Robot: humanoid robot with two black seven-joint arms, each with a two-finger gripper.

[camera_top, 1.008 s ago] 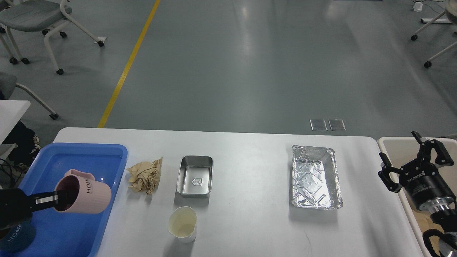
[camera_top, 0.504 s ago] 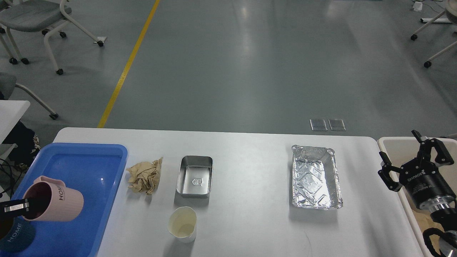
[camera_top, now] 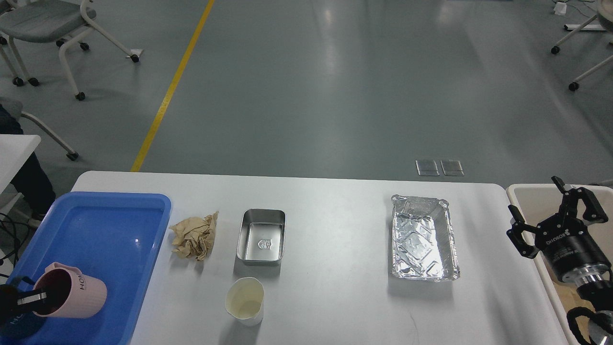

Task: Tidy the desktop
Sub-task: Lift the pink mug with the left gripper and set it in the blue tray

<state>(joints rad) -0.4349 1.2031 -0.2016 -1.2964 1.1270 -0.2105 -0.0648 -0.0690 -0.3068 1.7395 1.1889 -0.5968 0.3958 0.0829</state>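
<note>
Now L gripper [camera_top: 33, 299] in pink mug [camera_top: 72, 297]

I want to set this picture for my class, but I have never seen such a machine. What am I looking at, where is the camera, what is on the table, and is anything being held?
The camera sits in a robot's head, looking forward and down over a white desktop. The robot has two black arms, each ending in two-finger jaws. The right gripper is at the right edge, above a beige bin, jaws open and holding nothing. The left gripper is at the lower left, with a finger inside a pink mug, which it holds tilted low over a blue tray. On the desktop lie a crumpled brown paper, a small steel box, a paper cup and a foil tray. Beyond the table are grey floor and chairs.
</note>
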